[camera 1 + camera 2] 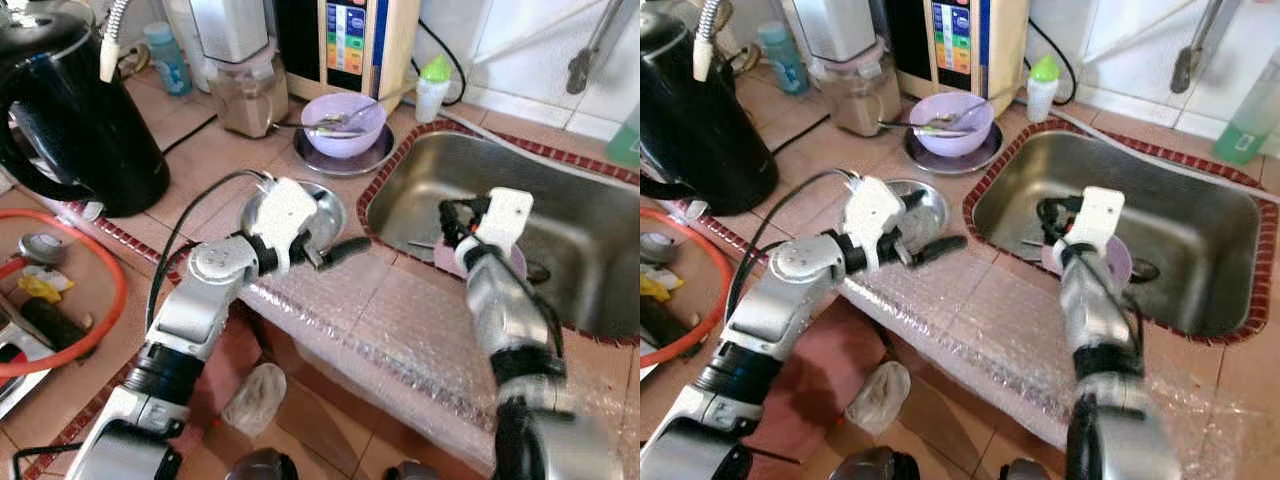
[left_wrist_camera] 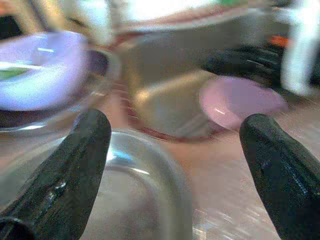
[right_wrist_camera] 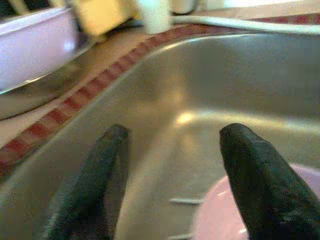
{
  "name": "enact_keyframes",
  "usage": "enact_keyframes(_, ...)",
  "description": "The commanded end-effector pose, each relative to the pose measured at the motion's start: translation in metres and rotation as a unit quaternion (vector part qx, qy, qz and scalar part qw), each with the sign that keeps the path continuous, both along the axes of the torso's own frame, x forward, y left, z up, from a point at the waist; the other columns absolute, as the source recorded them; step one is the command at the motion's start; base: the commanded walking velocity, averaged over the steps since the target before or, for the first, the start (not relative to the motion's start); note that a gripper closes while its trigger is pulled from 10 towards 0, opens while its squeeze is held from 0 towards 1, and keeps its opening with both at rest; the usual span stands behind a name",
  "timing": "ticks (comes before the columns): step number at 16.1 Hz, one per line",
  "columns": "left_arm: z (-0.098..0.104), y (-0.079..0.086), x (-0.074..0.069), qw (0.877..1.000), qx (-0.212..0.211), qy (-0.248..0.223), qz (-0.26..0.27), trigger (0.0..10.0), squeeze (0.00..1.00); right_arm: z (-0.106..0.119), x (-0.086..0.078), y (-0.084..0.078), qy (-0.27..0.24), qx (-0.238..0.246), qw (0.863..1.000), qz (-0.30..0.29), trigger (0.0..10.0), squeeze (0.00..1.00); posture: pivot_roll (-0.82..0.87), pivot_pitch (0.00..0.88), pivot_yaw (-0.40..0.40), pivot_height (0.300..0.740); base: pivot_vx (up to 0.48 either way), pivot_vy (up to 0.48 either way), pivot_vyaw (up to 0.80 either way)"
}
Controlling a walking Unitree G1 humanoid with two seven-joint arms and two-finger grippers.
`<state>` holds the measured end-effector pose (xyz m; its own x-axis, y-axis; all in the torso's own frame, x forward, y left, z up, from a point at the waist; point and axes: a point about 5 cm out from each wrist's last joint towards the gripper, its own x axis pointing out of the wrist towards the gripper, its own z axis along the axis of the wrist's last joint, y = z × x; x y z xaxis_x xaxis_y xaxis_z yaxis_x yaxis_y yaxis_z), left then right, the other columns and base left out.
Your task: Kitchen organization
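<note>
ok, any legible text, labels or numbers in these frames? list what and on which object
None legible.
Appliance panel: coloured blocks and a small dark badge, print too small to read.
Blue bottle: label blurred.
Green-capped bottle: no readable print.
Black kettle: no visible marking.

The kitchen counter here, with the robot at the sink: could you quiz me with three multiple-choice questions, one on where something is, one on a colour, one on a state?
1. Where is the pink plate?
A. in the sink
B. on the kettle
C. on the floor

2. What colour is the bowl with the spoon in it?
A. red
B. purple
C. black

3. How are the fingers of the left gripper?
A. shut on a cup
B. shut on a sponge
C. spread open

Answers:
1. A, it lies inside the steel sink, by the right gripper.
2. B, pale purple against the tan counter.
3. C, the wrist view shows them wide apart above the steel dish.
</note>
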<state>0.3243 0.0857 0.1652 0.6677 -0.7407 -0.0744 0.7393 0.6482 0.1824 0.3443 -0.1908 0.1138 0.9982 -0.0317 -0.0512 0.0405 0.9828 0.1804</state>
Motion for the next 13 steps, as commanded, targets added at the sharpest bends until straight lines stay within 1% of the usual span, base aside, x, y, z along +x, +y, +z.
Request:
enact_keyframes(1, 0.012, 0.014, 0.01, 0.997, -0.026, -0.027, 0.063, 10.0, 1.0, 0.004, -0.007, 0.011, -0.022, -0.009, 0.999, 0.023, 10.0, 1.0, -0.03, 0.045, 0.055, 0.74, 0.0, 0.0, 0.0)
enact_keyframes(3, 0.015, 0.026, 0.013, 0.992, -0.048, -0.042, 0.112, 10.0, 1.0, 0.004, -0.017, 0.019, -0.035, -0.027, 0.998, 0.036, 10.0, 1.0, -0.04, 0.041, 0.044, 0.74, 0.0, 0.0, 0.0)
enact_keyframes(4, 0.015, 0.033, 0.015, 0.986, -0.07, -0.04, 0.146, 10.0, 1.0, 0.005, -0.02, 0.021, -0.041, -0.038, 0.997, 0.043, 10.0, 1.0, -0.04, 0.036, 0.034, 0.74, 0.0, 0.0, 0.0)
enact_keyframes(5, 0.015, 0.041, 0.016, 0.979, -0.08, -0.046, 0.183, 10.0, 1.0, 0.008, -0.022, 0.024, -0.048, -0.036, 0.997, 0.051, 10.0, 1.0, -0.04, 0.032, 0.027, 0.74, 0.0, 0.0, 0.0)
enact_keyframes(6, 0.013, 0.053, 0.017, 0.966, -0.101, -0.049, 0.234, 10.0, 1.0, 0.01, -0.026, 0.027, -0.052, -0.031, 0.996, 0.064, 10.0, 0.15, -0.05, 0.024, 0.019, 0.74, 0.0, 0.0, 0.0)
enact_keyframes(7, 0.012, 0.059, 0.016, 0.955, -0.123, -0.054, 0.263, 10.0, 1.0, 0.011, -0.03, 0.032, -0.054, -0.036, 0.995, 0.079, 10.0, 0.0, -0.05, 0.024, 0.019, 0.74, 0.0, 0.0, 0.0)
enact_keyframes(8, 0.01, 0.062, 0.014, 0.949, -0.123, -0.061, 0.283, 10.0, 1.0, 0.011, -0.034, 0.037, -0.055, -0.038, 0.994, 0.089, 10.0, 0.0, -0.05, 0.018, 0.014, 0.74, 0.0, 0.0, 0.0)
enact_keyframes(9, 0.003, 0.067, 0.012, 0.94, -0.121, -0.051, 0.315, 10.0, 1.0, 0.008, -0.038, 0.043, -0.052, -0.037, 0.993, 0.101, 10.0, 0.0, -0.05, 0.011, 0.006, 0.74, 0.0, 0.0, 0.0)
enact_keyframes(10, -0.002, 0.07, 0.013, 0.937, -0.11, -0.041, 0.328, 10.0, 1.0, 0.007, -0.04, 0.046, -0.051, -0.037, 0.993, 0.104, 10.0, 0.0, -0.05, 0.007, 0.005, 0.74, 0.0, 0.0, 0.0)
enact_keyframes(11, -0.012, 0.076, 0.015, 0.93, -0.096, -0.016, 0.353, 10.0, 0.71, 0.007, -0.042, 0.052, -0.053, -0.035, 0.991, 0.117, 10.0, 0.0, -0.05, 0.004, 0.005, 0.74, 0.0, 0.0, 0.0)
enact_keyframes(12, -0.018, 0.077, 0.016, 0.928, -0.093, 0.001, 0.361, 10.0, 0.58, 0.008, -0.044, 0.055, -0.055, -0.031, 0.99, 0.125, 10.0, 0.0, -0.05, 0.002, 0.006, 0.74, 0.0, 0.0, 0.0)
enact_keyframes(13, -0.024, 0.076, 0.016, 0.929, -0.098, 0.028, 0.355, 10.0, 0.38, 0.009, -0.046, 0.058, -0.056, -0.029, 0.989, 0.131, 10.0, 0.0, -0.05, 0.001, 0.008, 0.74, 0.0, 0.0, 0.0)
